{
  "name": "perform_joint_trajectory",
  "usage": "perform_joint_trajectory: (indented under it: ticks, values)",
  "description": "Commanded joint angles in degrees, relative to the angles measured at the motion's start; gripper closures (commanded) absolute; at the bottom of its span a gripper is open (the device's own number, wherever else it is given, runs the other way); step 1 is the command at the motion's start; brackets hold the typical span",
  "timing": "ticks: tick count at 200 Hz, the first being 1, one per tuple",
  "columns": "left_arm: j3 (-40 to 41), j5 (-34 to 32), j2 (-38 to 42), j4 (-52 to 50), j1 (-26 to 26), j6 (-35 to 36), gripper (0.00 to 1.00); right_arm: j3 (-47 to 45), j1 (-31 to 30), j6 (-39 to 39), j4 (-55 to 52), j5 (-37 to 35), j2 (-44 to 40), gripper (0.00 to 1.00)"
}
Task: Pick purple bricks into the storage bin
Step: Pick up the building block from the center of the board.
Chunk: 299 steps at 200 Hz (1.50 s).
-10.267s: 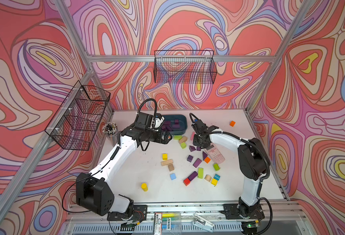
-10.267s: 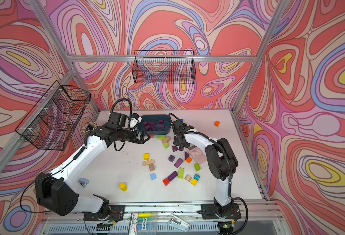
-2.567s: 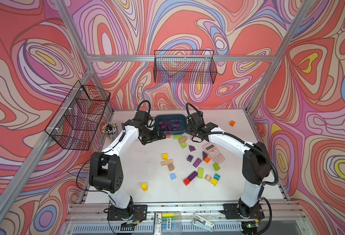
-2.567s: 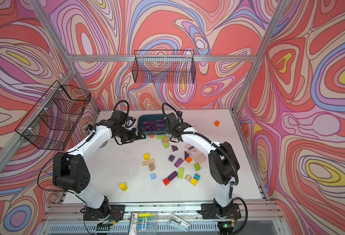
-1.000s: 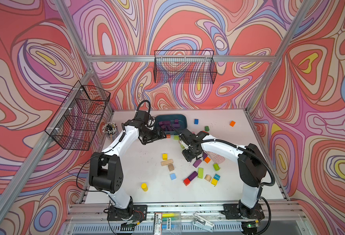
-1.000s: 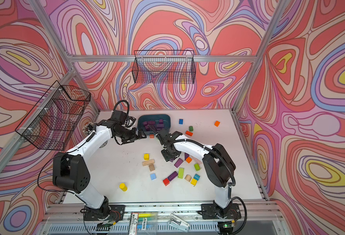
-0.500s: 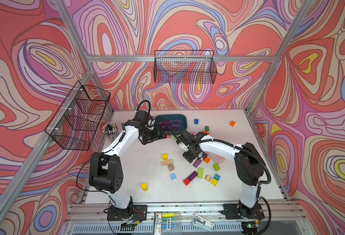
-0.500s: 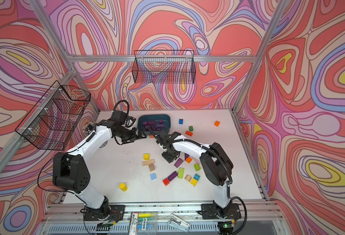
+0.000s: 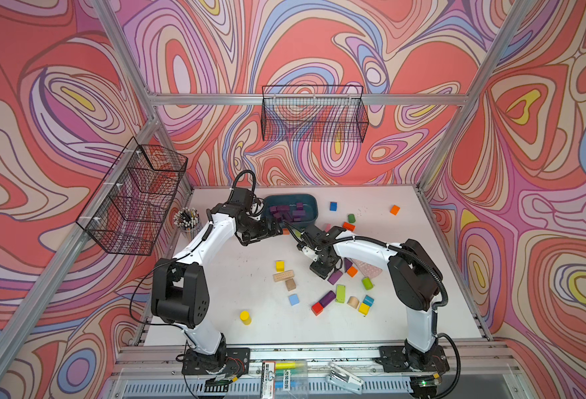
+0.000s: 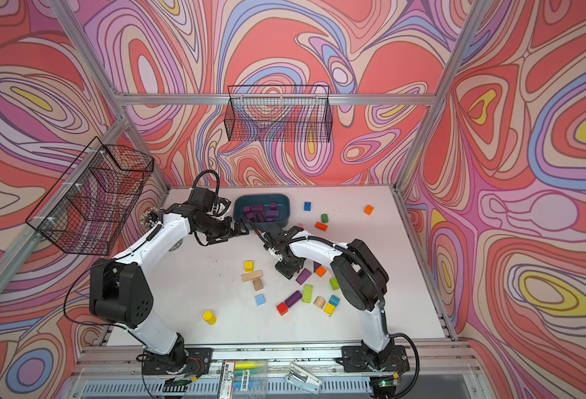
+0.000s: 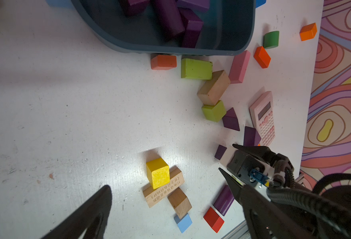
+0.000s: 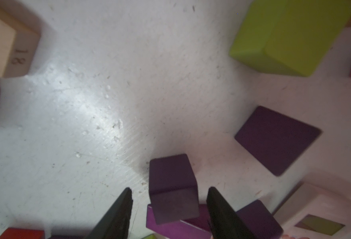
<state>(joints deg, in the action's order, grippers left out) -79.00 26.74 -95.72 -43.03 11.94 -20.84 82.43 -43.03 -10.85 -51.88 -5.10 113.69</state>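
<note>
The right gripper (image 12: 169,188) has its jaws part open astride a purple cube (image 12: 171,175) on the tabletop (image 12: 108,103), touching neither side. The left gripper (image 9: 275,230) has its jaws wide and empty, beside the storage bin (image 9: 286,197) of purple bricks (image 9: 293,211).

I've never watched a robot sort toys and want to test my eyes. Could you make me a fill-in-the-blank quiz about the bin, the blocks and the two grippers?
1. The blocks in the storage bin are all ____.
2. The right gripper is ____, its fingers on either side of a purple cube without touching it.
3. The left gripper, spread wide, holds ____.
4. The lone cylinder, well apart from every other block, is ____.

Missing words: purple; open; nothing; yellow.
</note>
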Motion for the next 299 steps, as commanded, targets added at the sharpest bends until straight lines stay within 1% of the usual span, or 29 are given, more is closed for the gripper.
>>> perform_joint_trajectory:
  ticks: [1,44,92,161,217,299]
  values:
    - [0.09,-0.29,-0.17,0.10,-0.33,0.19,0.00,0.93,0.38,-2.17,0.18,-0.25,2.18,0.40]
    - [0.10,-0.38,-0.25,0.12,-0.33,0.19,0.00,1.41,0.85,-2.66,0.24,-0.34,3.18,0.44]
    - [0.15,-0.56,-0.34,0.09,-0.34,0.27,0.00,2.36,1.12,-2.50,0.39,0.49,3.39,0.58]
    - [-0.01,-0.51,-0.52,0.13,-0.28,0.20,0.00,3.09,1.15,-1.90,-0.10,1.24,3.29,0.70]
    - [-0.36,-1.02,-1.13,-0.56,-0.29,0.45,0.00,1.33,1.26,-0.48,1.24,2.14,1.99,0.72]
    - [-0.19,-1.56,-0.63,-0.13,-0.29,0.19,0.00,2.68,1.43,1.84,2.28,3.79,-0.22,0.73]
